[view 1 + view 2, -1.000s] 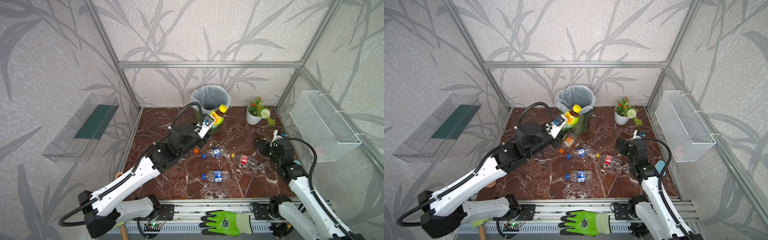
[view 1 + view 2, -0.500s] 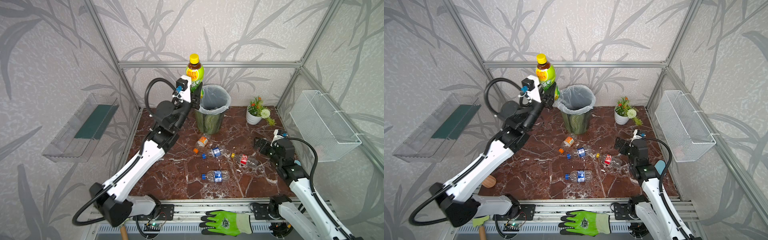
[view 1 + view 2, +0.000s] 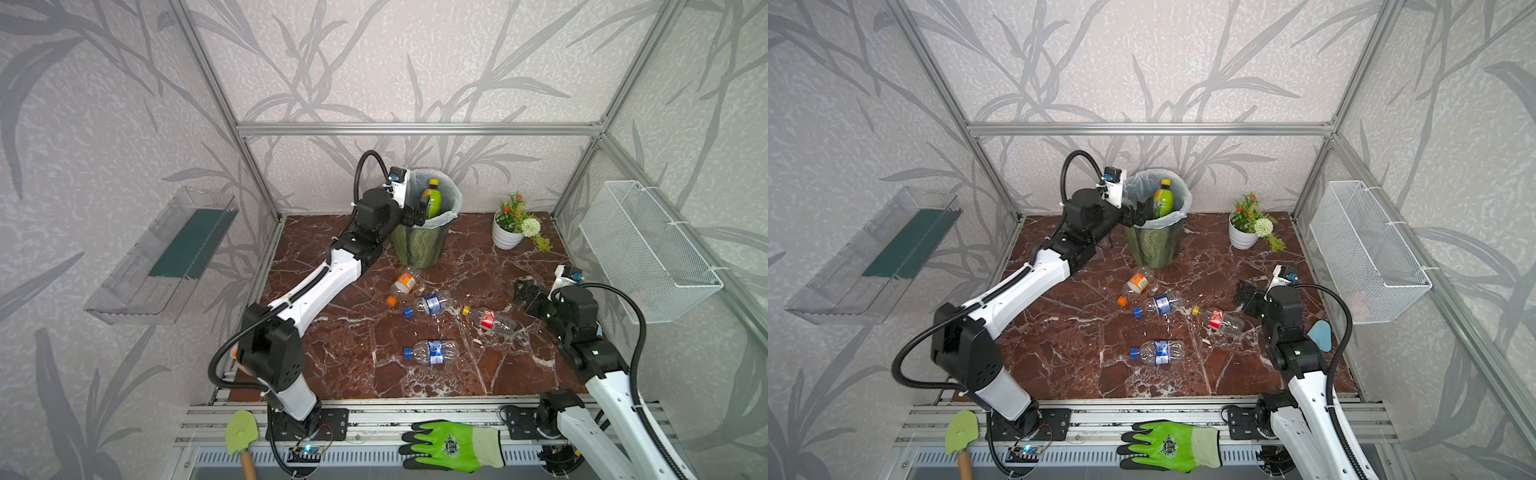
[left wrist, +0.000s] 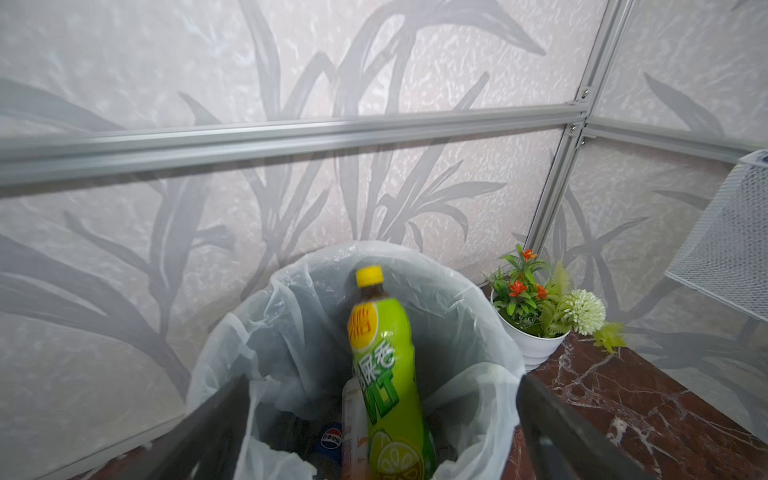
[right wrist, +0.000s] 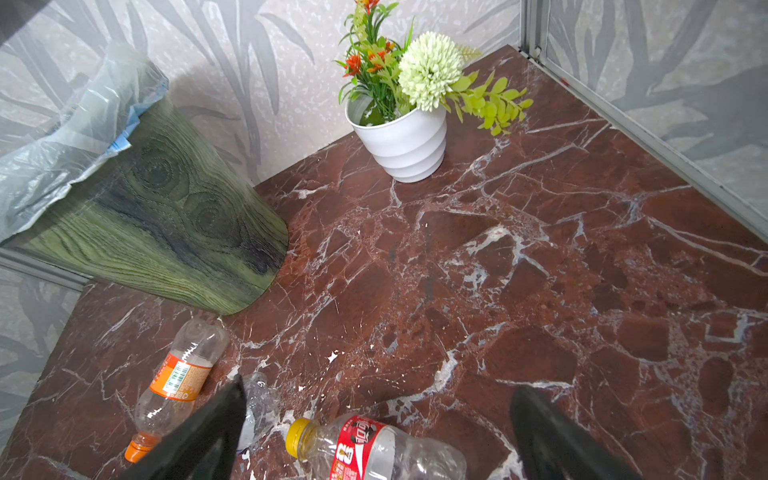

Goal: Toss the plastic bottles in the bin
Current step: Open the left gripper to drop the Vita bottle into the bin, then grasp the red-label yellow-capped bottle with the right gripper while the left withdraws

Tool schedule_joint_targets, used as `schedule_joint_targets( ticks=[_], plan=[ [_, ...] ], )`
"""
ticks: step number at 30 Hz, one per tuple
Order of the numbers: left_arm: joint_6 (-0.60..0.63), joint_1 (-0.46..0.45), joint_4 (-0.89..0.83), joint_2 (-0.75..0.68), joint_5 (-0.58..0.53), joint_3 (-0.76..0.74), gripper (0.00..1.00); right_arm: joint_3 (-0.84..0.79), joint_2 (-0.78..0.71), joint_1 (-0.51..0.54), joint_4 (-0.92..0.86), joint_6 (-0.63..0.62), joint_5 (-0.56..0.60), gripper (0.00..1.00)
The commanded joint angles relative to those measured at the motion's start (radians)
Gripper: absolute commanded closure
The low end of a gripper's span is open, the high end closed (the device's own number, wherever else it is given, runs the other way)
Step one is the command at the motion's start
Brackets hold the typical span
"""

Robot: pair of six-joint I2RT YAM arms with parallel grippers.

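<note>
My left gripper (image 3: 417,210) hangs open at the near rim of the bin (image 3: 424,245), a green-patterned bucket with a white liner. The green-yellow bottle (image 4: 386,365) stands tilted inside the bin, free of both fingers (image 4: 208,419), next to a white-orange bottle (image 4: 353,424) and a Pepsi-labelled one (image 4: 331,438). On the marble floor lie an orange-label bottle (image 3: 403,284), two blue-label bottles (image 3: 430,304) (image 3: 432,352) and a red-label bottle (image 3: 488,320). My right gripper (image 3: 525,293) is open just right of the red-label bottle (image 5: 374,449), holding nothing.
A white ribbed flower pot (image 3: 509,235) stands at the back right. A wire mesh basket (image 3: 648,249) hangs on the right wall and a clear shelf (image 3: 166,257) on the left wall. A green glove (image 3: 453,444) and a small shovel (image 3: 241,434) lie on the front rail.
The left arm lifted the green-yellow bottle high beside the bin, dropped to the rim and opened. The bottle now sits in the bin. The right arm has moved slightly toward the front right.
</note>
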Motion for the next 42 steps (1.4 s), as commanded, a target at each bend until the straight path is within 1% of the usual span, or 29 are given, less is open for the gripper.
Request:
schedule_joint_targets(
  ticks=[1, 4, 7, 14, 19, 23, 28, 34, 37, 42],
  plan=[
    [0.036, -0.002, 0.004, -0.157, -0.018, 0.014, 0.01, 0.036, 0.026, -0.002, -0.029, 0.025, -0.011, 0.01],
    [0.035, -0.003, 0.019, -0.225, -0.034, -0.084, 0.01, 0.033, 0.051, -0.003, -0.042, 0.059, -0.034, 0.01],
    [0.019, -0.003, 0.027, -0.287, -0.065, -0.19, 0.01, 0.028, 0.067, -0.003, -0.087, 0.121, -0.053, 0.01],
    [-0.018, -0.002, -0.046, -0.376, -0.118, -0.366, 0.01, 0.004, 0.068, 0.005, -0.213, 0.346, -0.102, 0.01],
    [-0.045, -0.001, -0.048, -0.429, -0.155, -0.485, 0.01, -0.025, 0.044, 0.06, -0.282, 0.501, -0.099, 0.01],
    [-0.064, -0.002, -0.078, -0.442, -0.128, -0.533, 0.01, -0.042, 0.052, 0.128, -0.302, 0.6, -0.061, 0.01],
    [-0.034, -0.016, -0.14, -0.448, -0.092, -0.561, 0.01, -0.065, 0.095, 0.227, -0.276, 0.722, -0.014, 0.01],
    [0.015, -0.065, -0.182, -0.459, -0.141, -0.587, 0.01, -0.109, 0.18, 0.303, -0.136, 0.877, 0.006, 0.01],
    [0.017, -0.072, -0.186, -0.46, -0.146, -0.595, 0.01, -0.092, 0.245, 0.325, -0.103, 0.91, 0.022, 0.01],
    [0.024, -0.079, -0.19, -0.463, -0.15, -0.602, 0.01, -0.07, 0.325, 0.331, -0.062, 0.927, 0.075, 0.01]
  ],
)
